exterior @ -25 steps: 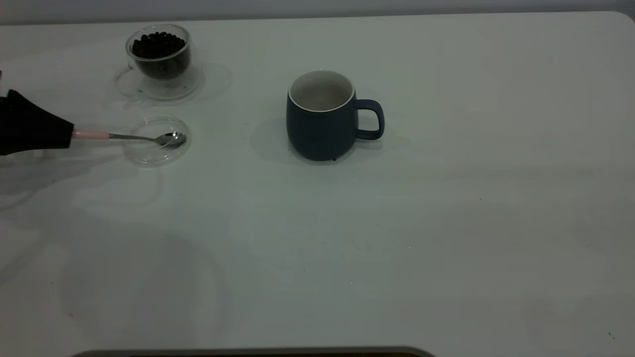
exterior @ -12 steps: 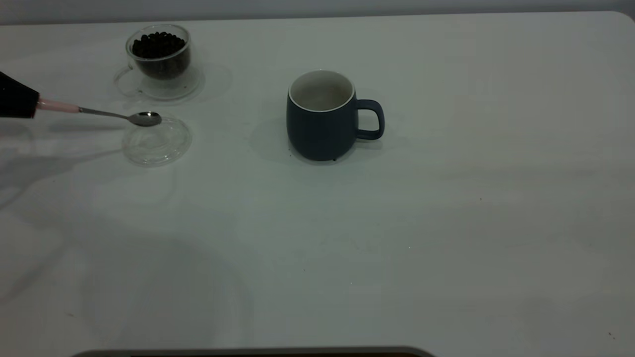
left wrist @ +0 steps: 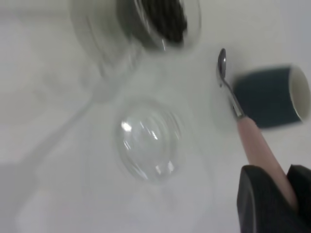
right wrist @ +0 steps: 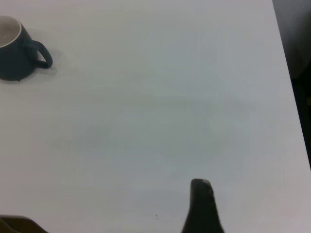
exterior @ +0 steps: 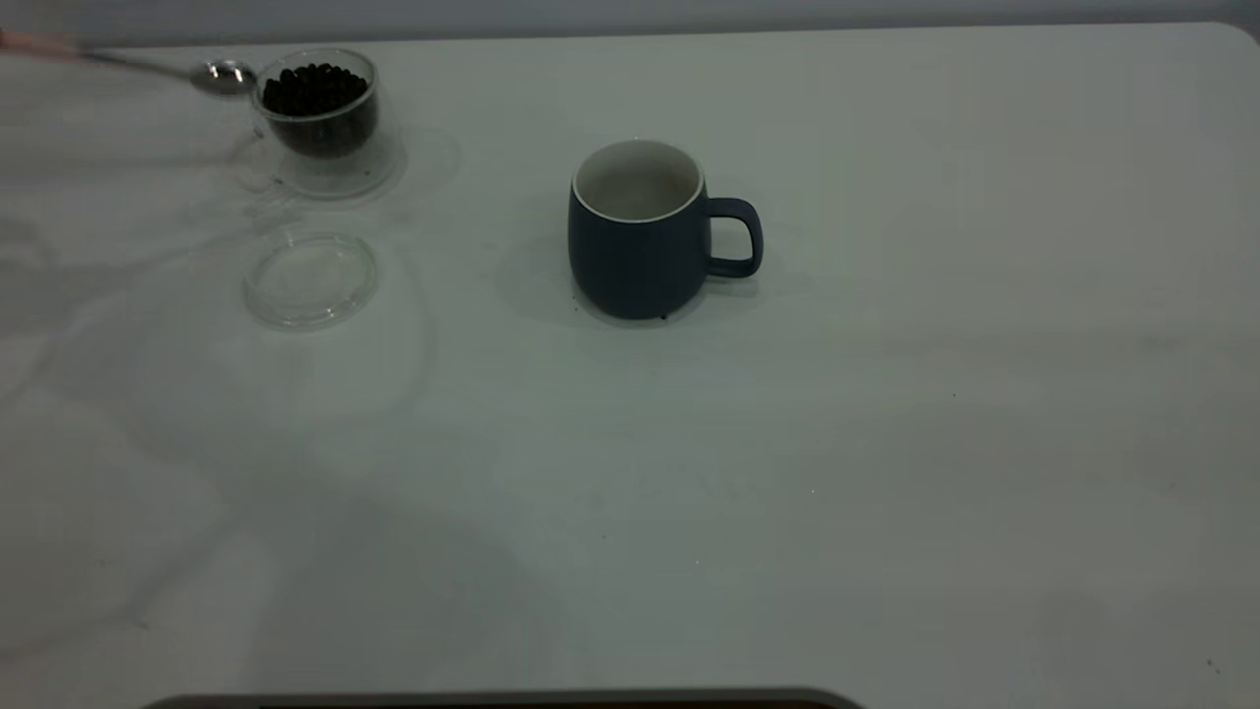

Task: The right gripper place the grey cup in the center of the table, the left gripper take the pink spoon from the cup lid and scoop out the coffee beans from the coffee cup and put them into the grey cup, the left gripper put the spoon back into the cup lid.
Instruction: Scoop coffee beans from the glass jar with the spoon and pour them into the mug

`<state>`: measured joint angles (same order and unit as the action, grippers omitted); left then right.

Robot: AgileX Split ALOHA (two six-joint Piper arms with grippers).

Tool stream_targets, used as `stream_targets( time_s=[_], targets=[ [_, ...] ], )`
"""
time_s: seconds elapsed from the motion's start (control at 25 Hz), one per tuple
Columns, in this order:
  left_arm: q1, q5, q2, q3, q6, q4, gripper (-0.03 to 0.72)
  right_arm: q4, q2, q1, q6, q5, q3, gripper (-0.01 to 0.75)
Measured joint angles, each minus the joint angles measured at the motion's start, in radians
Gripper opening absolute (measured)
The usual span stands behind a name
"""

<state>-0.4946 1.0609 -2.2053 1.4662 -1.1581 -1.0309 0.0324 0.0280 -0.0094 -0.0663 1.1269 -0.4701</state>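
My left gripper (left wrist: 281,178) is shut on the pink handle of the pink spoon (left wrist: 253,141); it is out of the exterior view, past the far left edge. There the spoon's empty metal bowl (exterior: 224,77) hangs just left of the coffee cup (exterior: 317,118), near its rim. The cup holds the coffee beans (exterior: 313,89). The empty cup lid (exterior: 310,279) lies in front of it and also shows in the left wrist view (left wrist: 148,141). The grey cup (exterior: 638,241) stands upright mid-table, handle to the right. My right gripper (right wrist: 200,187) is open and empty, far off to the right.
The coffee cup stands on a clear saucer (exterior: 386,169) at the far left of the white table (exterior: 886,443). The table's far edge runs just behind the coffee cup. The table's right edge shows in the right wrist view (right wrist: 291,97).
My left gripper has lifted the spoon out of the cup lid and carried it up and back to the coffee cup's left rim, leaving the exterior view. The lid now lies empty.
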Motion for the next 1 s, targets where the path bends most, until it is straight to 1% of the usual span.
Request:
stream_targets(
  time_s=[0.16, 0.36, 0.56, 0.8, 1.0],
  targets=[
    [0.039, -0.101, 0.011, 0.0, -0.057, -0.038, 0.128, 0.0, 0.0, 0.0, 0.0, 0.0, 0.0, 0.591],
    [0.109, -0.216, 0.011, -0.002, -0.149, -0.078, 0.128, 0.0, 0.0, 0.0, 0.0, 0.0, 0.0, 0.591],
    [0.165, -0.314, -0.008, -0.002, -0.202, -0.087, 0.128, 0.0, 0.0, 0.0, 0.0, 0.0, 0.0, 0.591],
    [0.184, -0.384, -0.048, -0.002, -0.266, -0.087, 0.128, 0.0, 0.0, 0.0, 0.0, 0.0, 0.0, 0.591],
    [0.185, -0.4, -0.049, -0.002, -0.327, -0.1, 0.128, 0.0, 0.0, 0.0, 0.0, 0.0, 0.0, 0.591]
  ],
)
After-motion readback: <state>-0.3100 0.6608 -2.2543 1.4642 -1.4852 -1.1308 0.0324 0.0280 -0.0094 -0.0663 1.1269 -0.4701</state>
